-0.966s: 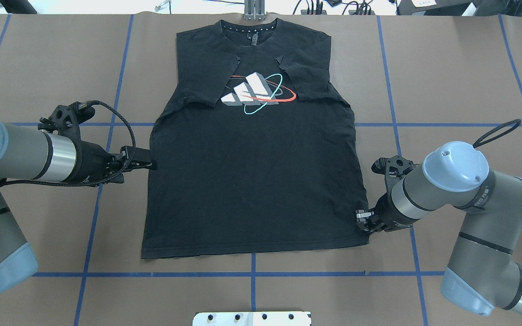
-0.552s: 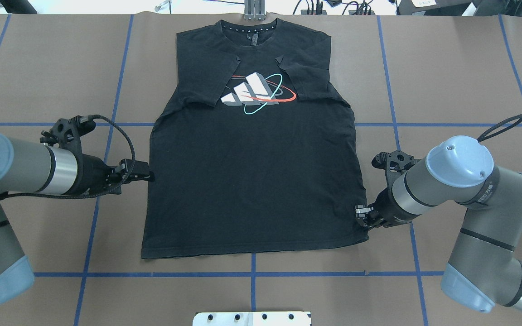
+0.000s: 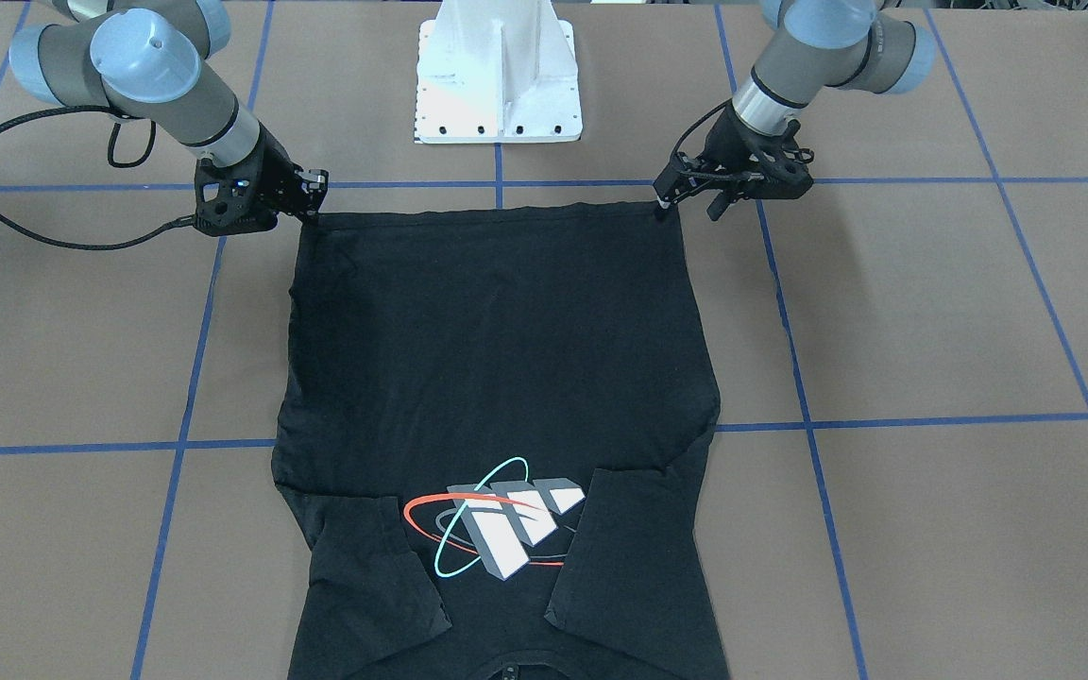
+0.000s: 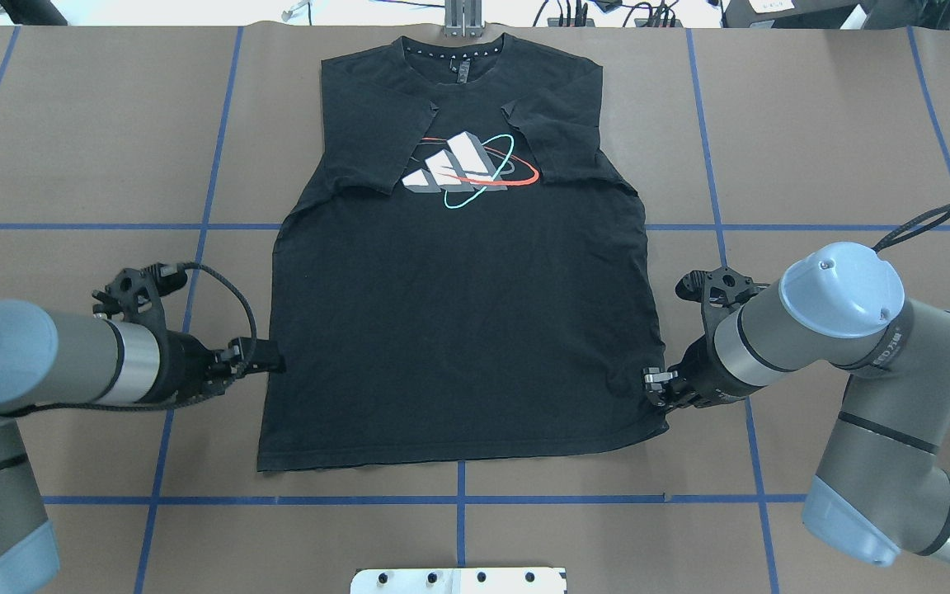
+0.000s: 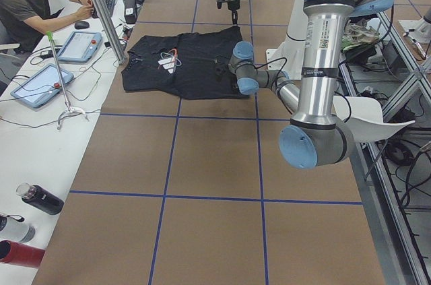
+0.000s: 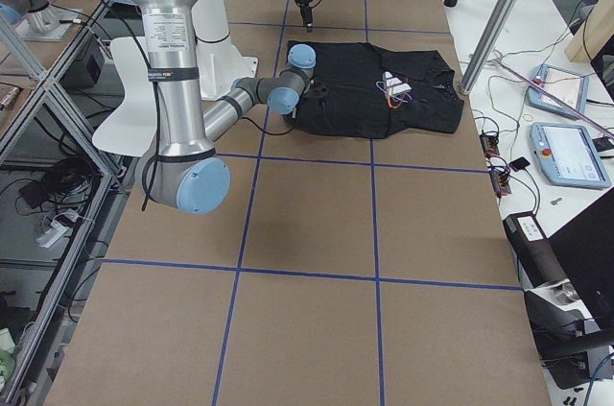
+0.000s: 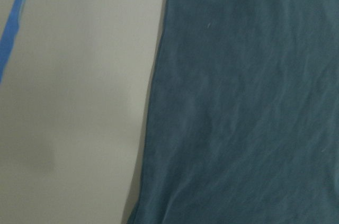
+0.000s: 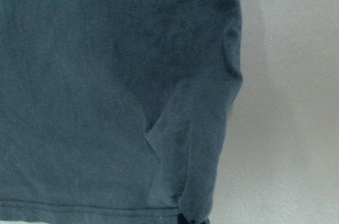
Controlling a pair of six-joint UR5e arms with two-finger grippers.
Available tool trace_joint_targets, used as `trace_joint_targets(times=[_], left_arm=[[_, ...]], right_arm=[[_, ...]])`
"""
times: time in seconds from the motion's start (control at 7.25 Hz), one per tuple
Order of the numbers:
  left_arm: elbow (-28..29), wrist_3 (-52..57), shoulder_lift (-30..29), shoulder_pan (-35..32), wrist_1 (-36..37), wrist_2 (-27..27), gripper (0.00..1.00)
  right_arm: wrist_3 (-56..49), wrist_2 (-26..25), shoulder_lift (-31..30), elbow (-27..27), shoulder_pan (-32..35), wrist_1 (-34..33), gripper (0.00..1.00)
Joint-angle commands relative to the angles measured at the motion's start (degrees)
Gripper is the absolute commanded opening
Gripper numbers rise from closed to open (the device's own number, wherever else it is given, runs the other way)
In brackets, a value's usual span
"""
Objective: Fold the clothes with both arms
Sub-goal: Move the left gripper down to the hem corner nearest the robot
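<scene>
The black T-shirt [image 4: 458,330] lies mostly flat and print up on the brown table, both sleeves folded in over the chest and the collar at the far edge. From the front it [image 3: 497,349] shows its hem toward the robot. My left gripper [image 4: 271,360] sits low at the shirt's left side edge, a little above the hem corner [image 3: 665,200]. My right gripper [image 4: 653,388] is at the right side edge by the hem corner [image 3: 315,196]. The left wrist view shows only the shirt's edge [image 7: 159,102]. The right wrist view shows the creased corner [image 8: 201,144]. The left gripper is open and the right one is shut.
The white pedestal base [image 3: 499,76] stands behind the hem. Blue tape lines [image 4: 458,499] grid the table. A person [image 5: 27,2] sits at a side desk with tablets; bottles [image 5: 40,199] lie there. A metal post [image 4: 460,18] rises beyond the collar.
My left gripper has slid along the shirt's left edge toward the hem. My right gripper has raised the hem corner slightly. The rest of the shirt stays flat.
</scene>
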Motion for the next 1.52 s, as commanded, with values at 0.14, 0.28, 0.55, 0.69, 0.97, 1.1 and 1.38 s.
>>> trace_joint_targets(times=[0.14,0.28,0.55,0.69,0.97,1.1,1.38], left_arm=[[0.39,-1.65,-0.24,4.09,2.50,2.08,1.00],[0.74,-1.65,-0.59,4.71,3.55,2.17,0.99],[0.74,-1.65,-0.68,6.20,3.91,2.61,0.90],[1.00,-1.65,-0.68,6.91,3.99,3.39,0.88],[1.88,-1.57,-0.77,7.09,3.91,3.66,0.84],[1.88,-1.57,-0.77,7.18,3.91,3.58,0.82],[1.88,-1.57,-0.77,7.09,3.91,3.58,0.74]], right_arm=[[-0.38,0.01,-0.03,-0.08,-0.04,0.14,0.00],[-0.38,0.01,0.06,-0.08,0.05,0.14,0.00],[-0.47,0.01,0.06,0.01,0.14,0.14,0.00],[-0.47,0.01,0.06,0.01,0.14,0.14,0.00],[-0.56,0.10,0.06,0.18,0.31,0.14,0.00],[-0.47,0.10,0.06,0.18,0.40,0.14,0.00],[-0.56,0.19,0.06,0.27,0.66,0.14,0.00]])
